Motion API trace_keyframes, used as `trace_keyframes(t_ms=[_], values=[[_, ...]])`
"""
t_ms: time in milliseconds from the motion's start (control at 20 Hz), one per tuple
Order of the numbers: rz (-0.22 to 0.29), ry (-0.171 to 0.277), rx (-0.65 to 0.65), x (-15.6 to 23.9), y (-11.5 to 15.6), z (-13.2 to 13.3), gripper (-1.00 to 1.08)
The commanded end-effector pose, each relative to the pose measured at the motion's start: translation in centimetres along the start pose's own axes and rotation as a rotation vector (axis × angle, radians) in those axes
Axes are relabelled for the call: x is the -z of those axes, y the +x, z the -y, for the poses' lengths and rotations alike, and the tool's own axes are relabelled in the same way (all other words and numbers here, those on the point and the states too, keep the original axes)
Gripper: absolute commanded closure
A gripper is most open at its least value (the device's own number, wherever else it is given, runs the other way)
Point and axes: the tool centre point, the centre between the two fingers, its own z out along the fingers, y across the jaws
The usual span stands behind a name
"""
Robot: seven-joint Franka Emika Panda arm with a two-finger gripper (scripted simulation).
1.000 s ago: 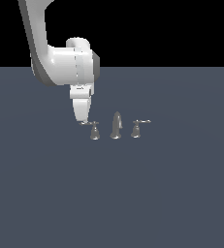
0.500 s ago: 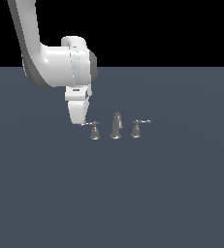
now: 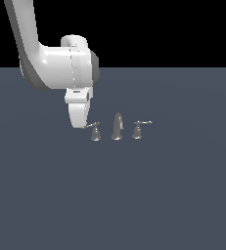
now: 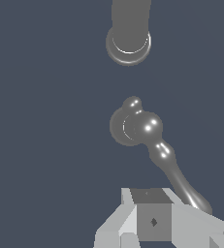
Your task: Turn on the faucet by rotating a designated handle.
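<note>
One faucet (image 3: pixel 117 128): one spout (image 3: pixel 117 125), two handles. Task handle (image 3: pixel 95 132) stood at exterior view's left; twin (image 3: pixel 138 130) at right. Gripper (image 3: pixel 79 122) beside its lever tip; jaw state unclear.

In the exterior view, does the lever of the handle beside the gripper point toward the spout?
No, the lever of the handle points away from the spout, toward the gripper on the exterior view's left.

— Where are you working?

— No real room: I'm in a bare simulated scene. My arm (image 3: pixel 46 63) stands over a flat, featureless slate-blue floor (image 3: pixel 134 195) under a plain black background (image 3: pixel 158 29).

— Any furnishings?

— Only a tiny silvery faucet (image 3: pixel 117 128) set straight on that floor.
</note>
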Motion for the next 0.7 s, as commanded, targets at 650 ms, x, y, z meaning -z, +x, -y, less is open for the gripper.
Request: trace_keyframes(t_ms=[650], values=[[0.0,-0.009,0.004,0.0,2.1,-3.6,1.08]])
